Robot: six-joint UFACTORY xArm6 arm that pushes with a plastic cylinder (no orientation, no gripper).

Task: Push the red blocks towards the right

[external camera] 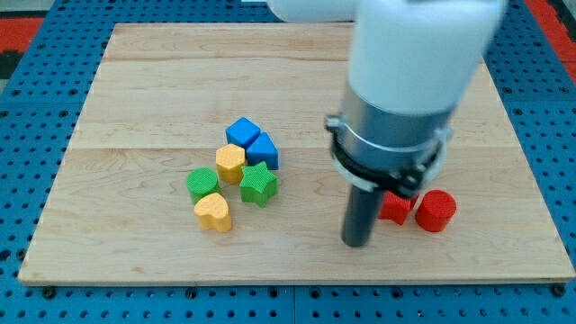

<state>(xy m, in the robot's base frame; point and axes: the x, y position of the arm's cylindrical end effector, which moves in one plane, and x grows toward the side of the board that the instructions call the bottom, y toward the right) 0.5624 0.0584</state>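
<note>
A: What are you looking at, biggest thing first?

B: You have the pale wooden board surface (pixel 135 108) lying on a blue perforated base (pixel 36 108). Above it hangs the arm's white and grey body (pixel 405 90), filling the view's top right. It ends in a straight dark rod, and my tip (pixel 357 243) sits on the surface.

A: Where are the red blocks relative to that tip?

B: You will find both to the view's right of my tip. The red round block (pixel 436 211) is farther right. The other red block (pixel 394 209) lies between it and the rod, partly hidden by the arm, so you cannot make out its shape. The two reds are just beside each other; touching or not, I cannot tell.

A: And the gripper?

B: This arm carries no gripper, only the rod, so you get no open or closed state.

A: The rest?

B: Well to the view's left of my tip, you see a cluster: two blue blocks (pixel 241 131) (pixel 264 149), a yellow hexagonal block (pixel 230 162), a green star block (pixel 258 184), a green round block (pixel 203 184), and a yellow heart block (pixel 213 211).
</note>
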